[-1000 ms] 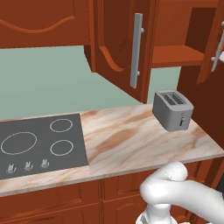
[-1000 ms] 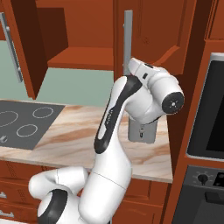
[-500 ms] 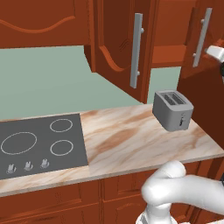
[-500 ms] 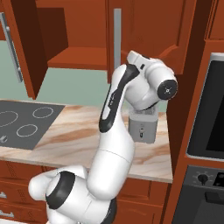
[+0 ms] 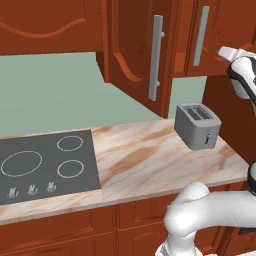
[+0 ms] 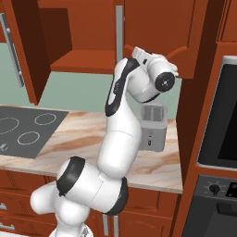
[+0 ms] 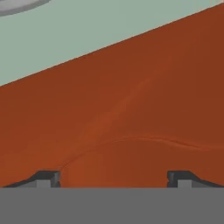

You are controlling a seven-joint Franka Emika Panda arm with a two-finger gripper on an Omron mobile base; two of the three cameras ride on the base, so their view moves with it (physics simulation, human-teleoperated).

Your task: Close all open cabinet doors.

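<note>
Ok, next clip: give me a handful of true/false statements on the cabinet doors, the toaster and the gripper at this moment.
1. A grey toaster stands on the marble counter. True.
2. The left cabinet door above the counter is fully closed. False: it stands swung open, with the cabinet interior showing in the right base view.
3. The gripper is shut on a silver bar handle. False: its fingertips are apart, with nothing between them, facing a reddish-brown door panel.
4. The cooktop lies to the left of the toaster in the left base view. True.
5. The toaster sits on the cooktop. False: it sits on bare marble, apart from it.
</note>
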